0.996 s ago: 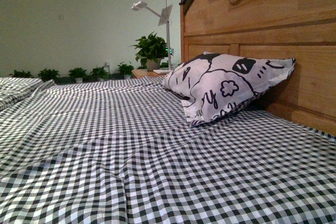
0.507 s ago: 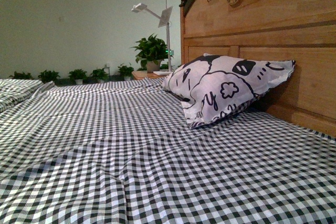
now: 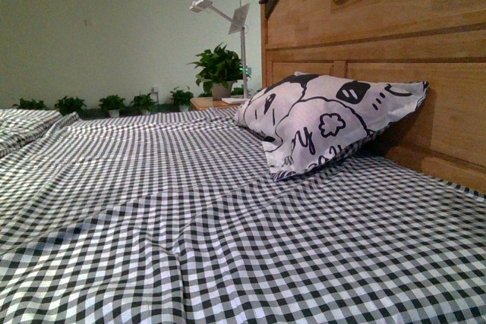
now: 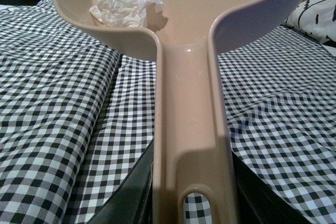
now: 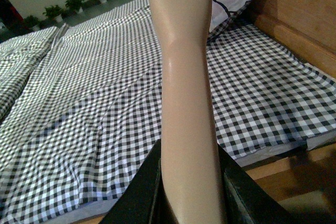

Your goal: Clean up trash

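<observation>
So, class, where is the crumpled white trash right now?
In the left wrist view, the trash lies inside the beige dustpan, near its rim, held above the checked bedsheet. The front view does not show it.

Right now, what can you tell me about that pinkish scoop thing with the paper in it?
The dustpan looks like smooth, glossy beige-pink plastic. It has a wide, shallow pan with a raised curved rim and a long channel-shaped handle with a hanging slot near its end. The left gripper clamps the handle from both sides, holding the pan above the checked bedsheet. A crumpled white scrap of paper lies inside the pan near its rim.
</observation>
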Robot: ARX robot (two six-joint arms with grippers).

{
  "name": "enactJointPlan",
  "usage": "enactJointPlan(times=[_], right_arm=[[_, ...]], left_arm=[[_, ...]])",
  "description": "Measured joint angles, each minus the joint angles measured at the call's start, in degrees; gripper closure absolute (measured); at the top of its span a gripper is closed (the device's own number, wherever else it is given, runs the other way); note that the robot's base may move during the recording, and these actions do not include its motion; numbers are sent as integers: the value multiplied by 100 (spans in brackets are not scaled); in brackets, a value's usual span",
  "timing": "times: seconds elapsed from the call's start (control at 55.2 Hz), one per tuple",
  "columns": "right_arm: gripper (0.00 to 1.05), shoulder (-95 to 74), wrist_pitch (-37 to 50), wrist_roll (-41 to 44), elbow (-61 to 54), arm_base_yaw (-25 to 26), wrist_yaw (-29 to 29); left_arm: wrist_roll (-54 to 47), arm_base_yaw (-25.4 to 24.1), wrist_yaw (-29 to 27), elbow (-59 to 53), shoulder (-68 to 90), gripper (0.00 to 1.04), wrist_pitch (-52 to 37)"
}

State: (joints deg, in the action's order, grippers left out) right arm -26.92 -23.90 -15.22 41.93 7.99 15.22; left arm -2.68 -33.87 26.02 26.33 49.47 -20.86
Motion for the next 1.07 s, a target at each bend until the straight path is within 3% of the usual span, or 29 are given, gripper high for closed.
enactJointPlan(times=[1.069], right_arm=[[83, 0, 0, 0, 0, 0, 0]], left_arm=[[0, 0, 0, 0, 0, 77, 0]])
